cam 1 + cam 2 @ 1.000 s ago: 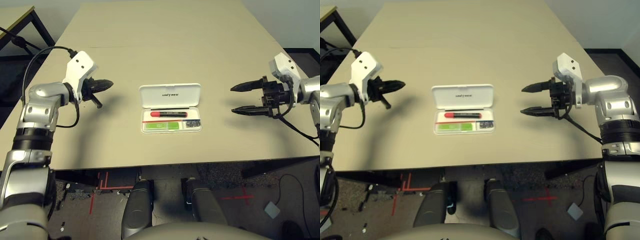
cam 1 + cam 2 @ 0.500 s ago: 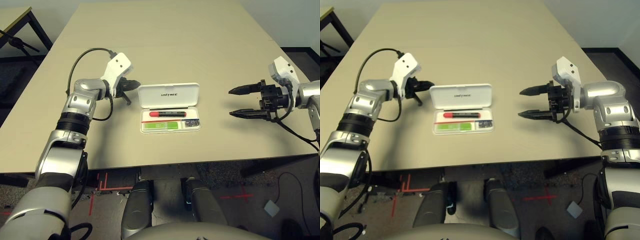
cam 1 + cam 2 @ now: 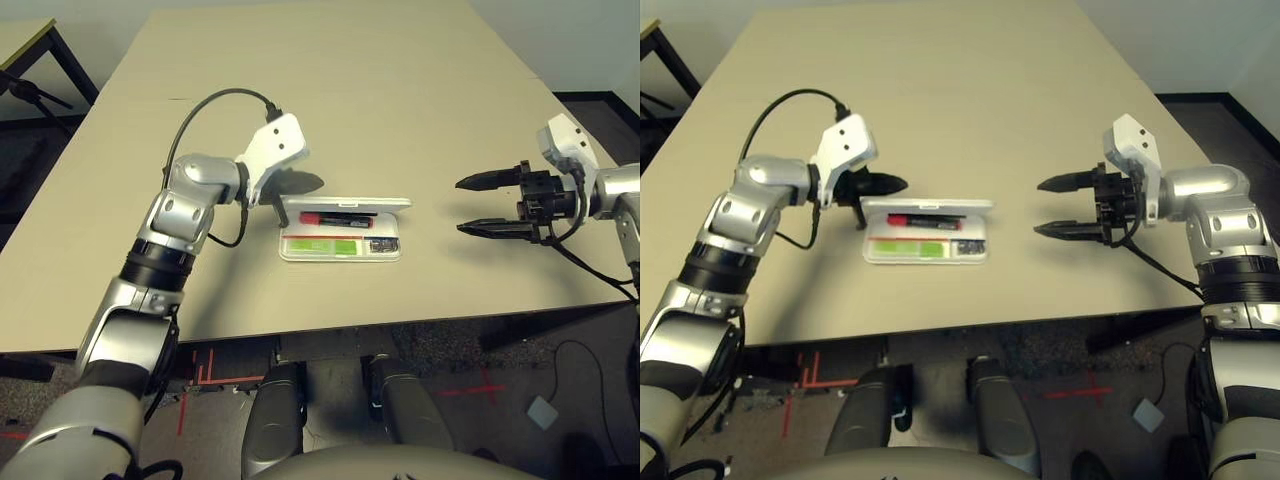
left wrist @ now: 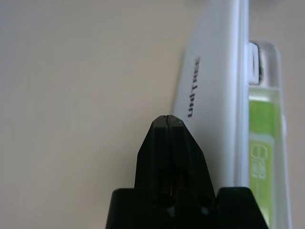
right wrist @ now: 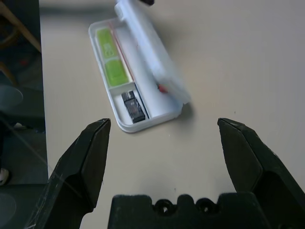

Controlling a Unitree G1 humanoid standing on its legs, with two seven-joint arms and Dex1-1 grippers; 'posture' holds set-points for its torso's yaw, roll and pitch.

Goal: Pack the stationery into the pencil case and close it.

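Lid [image 3: 927,206] now tipped up over the pencil case [image 3: 925,250] on the bench [image 3: 330,110]; earlier it lay back. Left pincer [image 3: 902,184], closed and empty, has moved to the lid; right pincer [image 3: 1040,208] wide open, empty.

The table [image 3: 330,60] over here is a broad, pale beige one with a flat, matt top, running well away from its straight near edge. One thing lies directly on it that I can make out: the white case [image 3: 340,258], down flat on its base, nearer that close edge than the far one. Its long side runs roughly along the edge, with a strip of bare top between. The lid [image 3: 385,204] stands partway up along the case's far side. Soft shadows fall across the tabletop.
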